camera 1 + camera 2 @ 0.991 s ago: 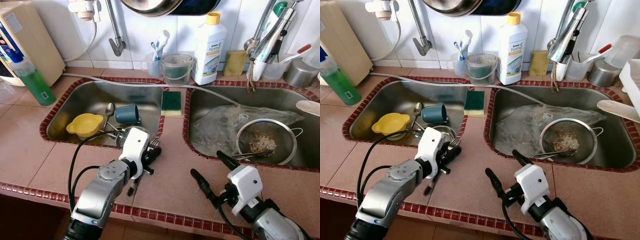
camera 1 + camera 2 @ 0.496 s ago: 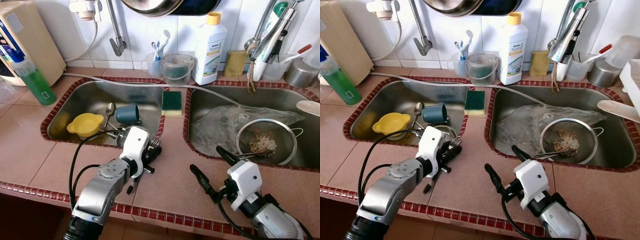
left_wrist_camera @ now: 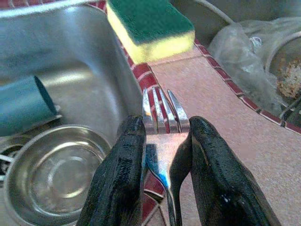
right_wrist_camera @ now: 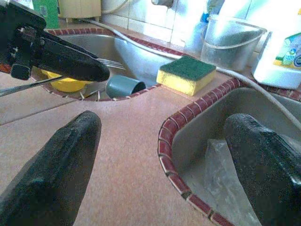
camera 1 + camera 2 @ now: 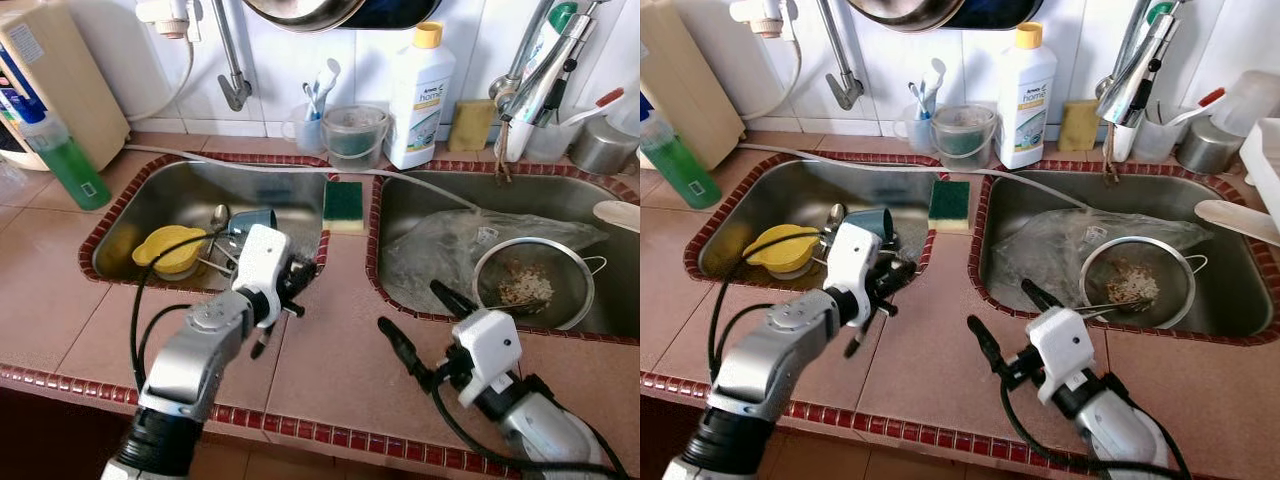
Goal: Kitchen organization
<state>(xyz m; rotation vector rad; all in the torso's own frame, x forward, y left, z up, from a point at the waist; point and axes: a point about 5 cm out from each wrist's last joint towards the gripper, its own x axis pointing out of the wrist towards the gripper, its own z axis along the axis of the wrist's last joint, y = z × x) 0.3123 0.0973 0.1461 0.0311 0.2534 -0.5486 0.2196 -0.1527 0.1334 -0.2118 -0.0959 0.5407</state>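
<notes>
over the left sink's (image 5: 150, 205) near rim, left gripper (image 3: 162, 141) pinching a fork (image 3: 162, 117), tines toward the sponge (image 5: 343, 203), right gripper (image 5: 415, 325) spread wide above the counter (image 5: 335, 350), near the right sink (image 5: 590, 200)

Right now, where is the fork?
The fork is pinched in the left hand, above the near rim of the left sink, close to the teal cup.

A home kitchen: tiled counter (image 5: 330, 330), double steel sink (image 5: 170, 195), dish soap (image 5: 418, 95).
</notes>
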